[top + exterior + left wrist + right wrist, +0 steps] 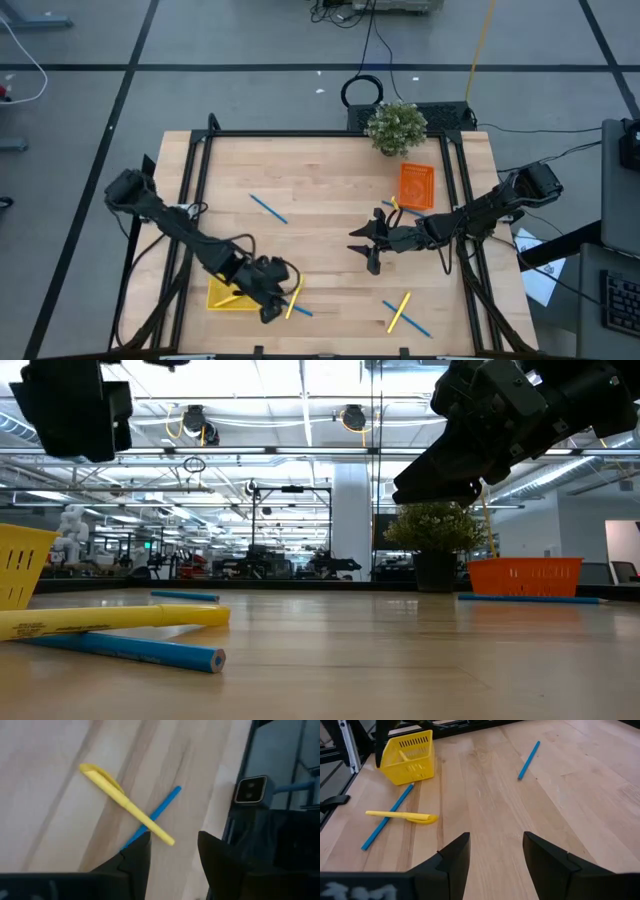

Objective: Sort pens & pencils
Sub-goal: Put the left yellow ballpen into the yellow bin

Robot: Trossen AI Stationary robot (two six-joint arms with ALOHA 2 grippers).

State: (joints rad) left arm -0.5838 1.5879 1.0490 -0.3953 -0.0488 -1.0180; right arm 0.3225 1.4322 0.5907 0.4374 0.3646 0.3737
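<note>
Fingers of the left gripper [272, 305] are seen parted and empty in its wrist view, held above a yellow pen [125, 804] lying crossed over a blue pencil [159, 812] near the front tabletop [320, 260] edge, just beside the yellow tray [228, 296]. The right gripper [371, 247] is held mid-table, likewise spread with nothing in it. Other sticks are scattered: one blue pencil [268, 208] behind centre, a crossed yellow and blue pair [403, 312] at front right, and more by the orange tray [416, 186]. Because the two sticks overlap, both could be pinched together, or the blue one could be rolled away if the closing is off-centre.
</note>
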